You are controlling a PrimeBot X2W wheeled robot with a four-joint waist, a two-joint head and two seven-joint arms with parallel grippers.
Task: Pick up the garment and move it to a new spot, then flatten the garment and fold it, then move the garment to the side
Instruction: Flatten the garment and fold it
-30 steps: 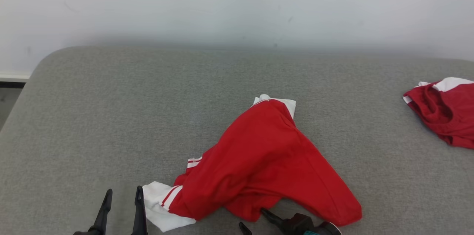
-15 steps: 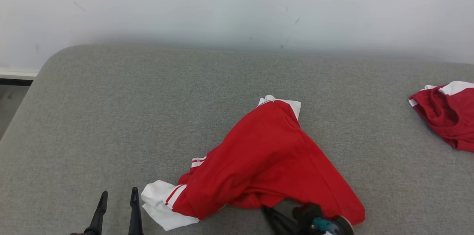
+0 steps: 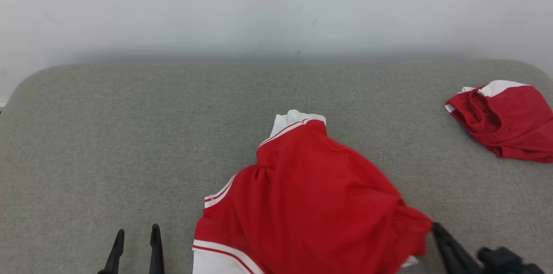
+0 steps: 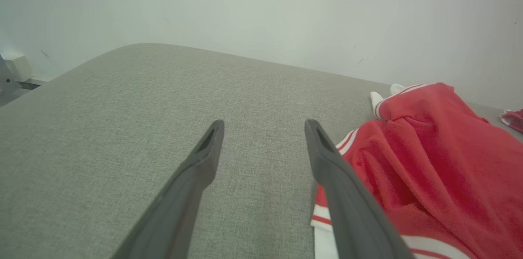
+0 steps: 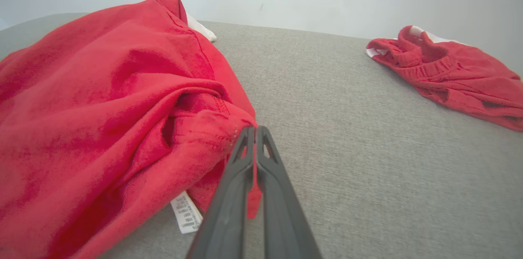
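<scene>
The garment (image 3: 311, 196), red knit with white striped trim, lies crumpled at the near centre of the grey woven pad (image 3: 129, 135). The right gripper (image 5: 255, 130) is closed, pinching the red hem. The right wrist view adds a white care label (image 5: 186, 212) beneath the hem. The left gripper (image 4: 264, 122) is spread wide and empty, just beside the garment.

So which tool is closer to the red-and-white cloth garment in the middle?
Right. The right tool is shut on an edge of the red-and-white cloth garment; the left tool stands open beside it, apart.
</scene>
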